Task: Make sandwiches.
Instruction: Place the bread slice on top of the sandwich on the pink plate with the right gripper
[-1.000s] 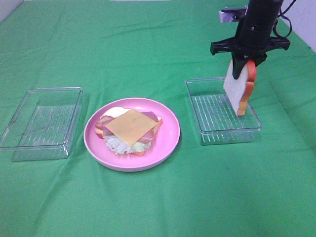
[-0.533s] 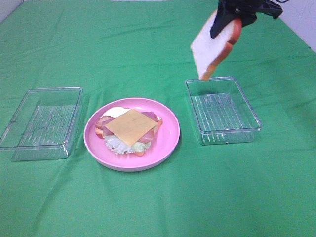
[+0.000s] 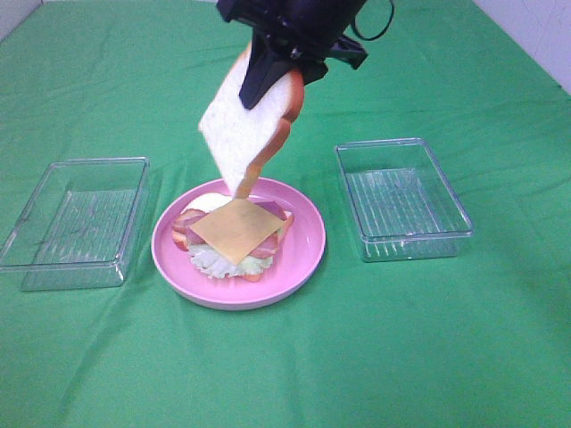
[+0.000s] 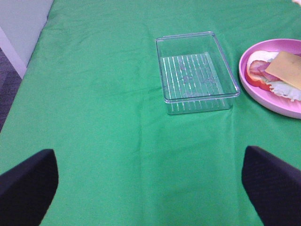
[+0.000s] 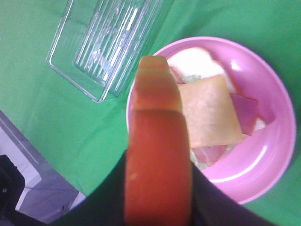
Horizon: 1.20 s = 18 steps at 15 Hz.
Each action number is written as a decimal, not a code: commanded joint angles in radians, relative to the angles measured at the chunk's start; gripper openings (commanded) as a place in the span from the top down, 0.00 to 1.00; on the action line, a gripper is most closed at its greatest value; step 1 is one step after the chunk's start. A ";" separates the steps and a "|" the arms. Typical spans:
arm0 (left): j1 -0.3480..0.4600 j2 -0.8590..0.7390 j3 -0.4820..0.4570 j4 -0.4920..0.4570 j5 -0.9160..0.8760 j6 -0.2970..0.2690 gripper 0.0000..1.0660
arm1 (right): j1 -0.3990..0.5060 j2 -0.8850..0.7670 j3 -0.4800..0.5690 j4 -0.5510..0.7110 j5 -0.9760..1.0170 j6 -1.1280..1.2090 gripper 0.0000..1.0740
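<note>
The right gripper (image 3: 268,76) is clamped on the top of a bread slice (image 3: 243,134), which hangs tilted in the air with its lower corner just above the far edge of the pink plate (image 3: 308,245). In the right wrist view the slice's orange-brown crust (image 5: 157,150) fills the middle, edge-on, with the plate (image 5: 277,117) beyond it.

On the plate lies the open sandwich (image 3: 234,234): a yellow cheese square (image 3: 236,229) on top, pink bacon and pale lettuce showing around its edges, and white bread underneath peeking out at 11 o'clock.

An empty clear tray (image 3: 403,198) sits at 3 o'clock from the plate, and another clear tray (image 3: 76,218) at 9 o'clock, both on the green cloth (image 3: 401,357).

The left gripper (image 4: 150,188) hangs with its jaws spread wide and nothing between them, above bare cloth near the left tray (image 4: 195,70).
</note>
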 commanded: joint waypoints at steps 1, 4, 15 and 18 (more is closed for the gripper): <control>0.001 -0.004 0.001 0.001 -0.005 -0.004 0.06 | 0.055 0.043 0.005 0.020 0.095 -0.019 1.00; 0.001 -0.004 0.001 0.001 -0.005 -0.004 0.06 | 0.076 0.114 0.005 0.064 0.031 -0.001 1.00; 0.001 -0.004 0.001 0.001 -0.005 -0.004 0.06 | 0.076 0.176 0.005 0.107 -0.148 -0.007 1.00; 0.001 -0.004 0.001 0.001 -0.005 -0.004 0.06 | 0.076 0.176 0.005 0.101 -0.142 0.002 1.00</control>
